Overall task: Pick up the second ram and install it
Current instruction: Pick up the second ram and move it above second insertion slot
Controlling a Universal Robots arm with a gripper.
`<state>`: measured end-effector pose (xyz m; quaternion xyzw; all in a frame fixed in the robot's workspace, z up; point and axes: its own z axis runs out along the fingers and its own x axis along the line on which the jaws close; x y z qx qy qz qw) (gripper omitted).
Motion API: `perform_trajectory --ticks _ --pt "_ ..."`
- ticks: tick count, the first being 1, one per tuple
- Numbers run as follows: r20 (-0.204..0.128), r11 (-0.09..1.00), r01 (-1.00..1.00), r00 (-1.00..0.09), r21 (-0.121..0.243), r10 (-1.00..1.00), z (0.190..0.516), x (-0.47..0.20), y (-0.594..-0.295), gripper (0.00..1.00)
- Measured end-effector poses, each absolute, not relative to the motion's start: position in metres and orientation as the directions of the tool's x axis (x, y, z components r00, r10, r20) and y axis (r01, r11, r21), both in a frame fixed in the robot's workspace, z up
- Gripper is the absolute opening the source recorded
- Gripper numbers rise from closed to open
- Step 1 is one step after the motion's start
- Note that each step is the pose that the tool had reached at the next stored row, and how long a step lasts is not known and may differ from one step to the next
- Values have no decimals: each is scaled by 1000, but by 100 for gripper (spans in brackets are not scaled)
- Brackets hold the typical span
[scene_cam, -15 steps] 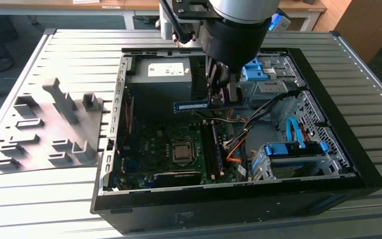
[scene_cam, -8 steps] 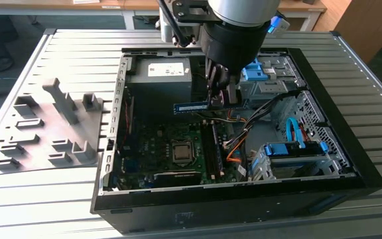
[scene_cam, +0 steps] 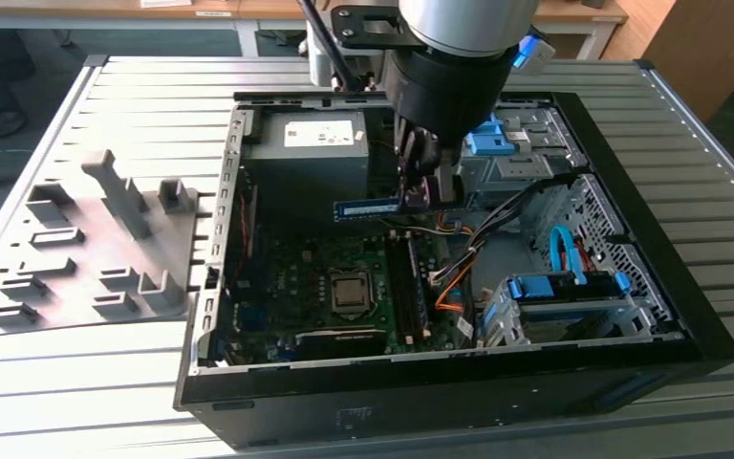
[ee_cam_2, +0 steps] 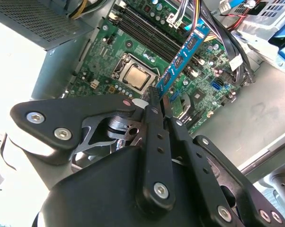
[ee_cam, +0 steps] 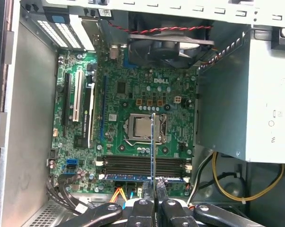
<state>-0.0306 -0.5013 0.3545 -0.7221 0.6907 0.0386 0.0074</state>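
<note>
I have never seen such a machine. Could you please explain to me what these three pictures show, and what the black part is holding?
This is a robot arm working over an open computer case that lies on a slatted metal table. The exterior view looks on from off the arm; both wrist views come from cameras riding on the arm. Its gripper, two black fingers, is shut on the second ram, a thin blue-green memory stick, held above the green motherboard. At the exterior view's left lies a grey moulded tray.
</note>
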Motion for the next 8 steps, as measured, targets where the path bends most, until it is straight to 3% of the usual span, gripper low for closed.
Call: perform_trajectory --ticks 8 --pt "-66 -46 -998 43 43 -997 351 -31 -502 14"
